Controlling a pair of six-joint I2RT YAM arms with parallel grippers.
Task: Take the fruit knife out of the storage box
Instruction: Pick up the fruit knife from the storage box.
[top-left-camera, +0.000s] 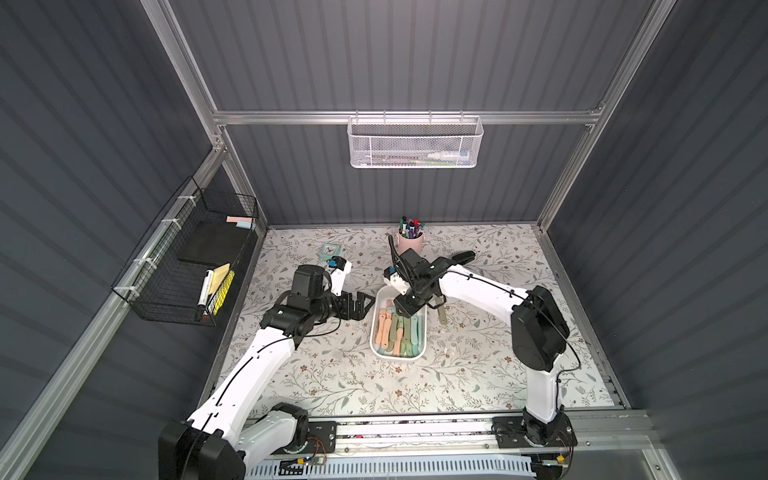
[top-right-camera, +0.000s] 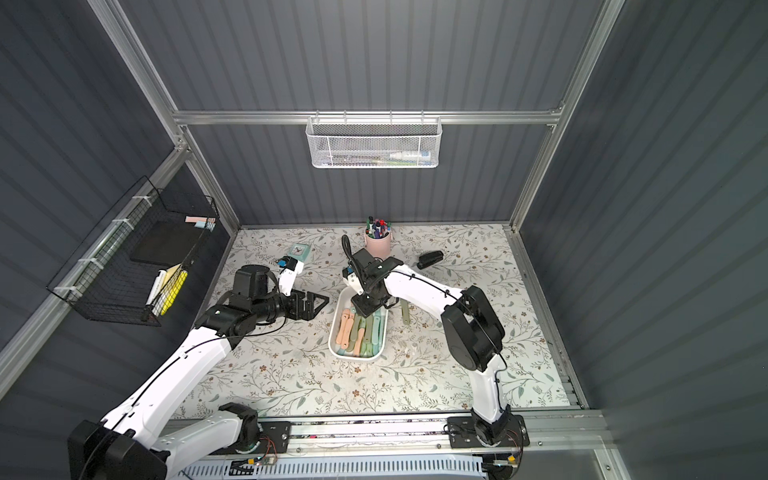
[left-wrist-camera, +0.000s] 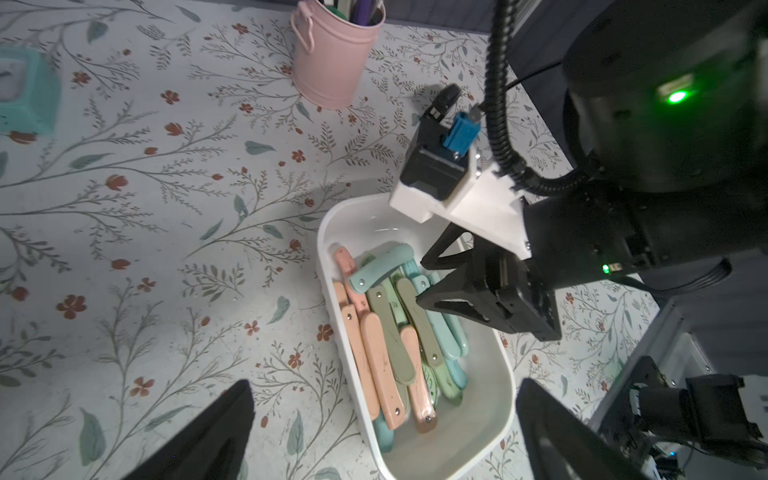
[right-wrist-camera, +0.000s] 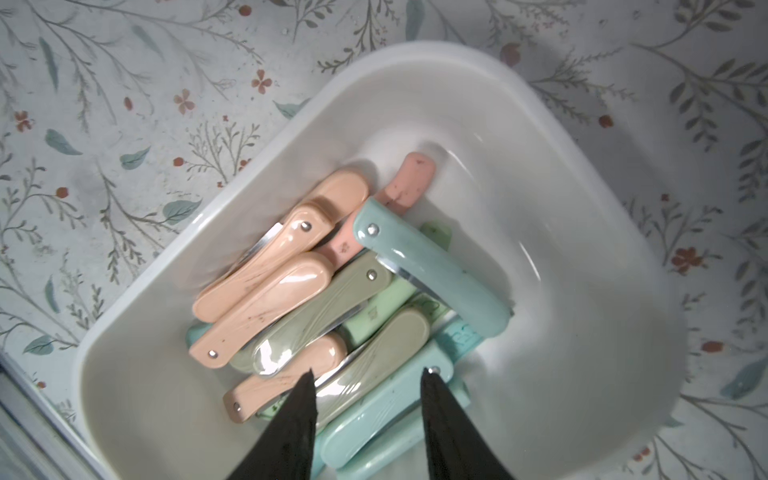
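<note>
Storage box (top-left-camera: 397, 356) sits centre frame in both top views on the counter (top-left-camera: 478, 374). It's packed with folded fruit knives (right-wrist-camera: 266, 299): peach, olive, teal. One olive fruit knife (top-left-camera: 443, 316) lies outside, on the counter just right of the box. Right end effector (right-wrist-camera: 369, 376) hangs over the pile, jaws parted, grasping nothing. Left end effector (top-left-camera: 365, 306) is spread wide and empty, just beside the box's left rim.

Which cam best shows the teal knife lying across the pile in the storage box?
Right wrist: teal knife close, unblocked, rivet and blade edge clear. Left wrist shows it smaller. In both top views the right arm mostly hides it.
</note>
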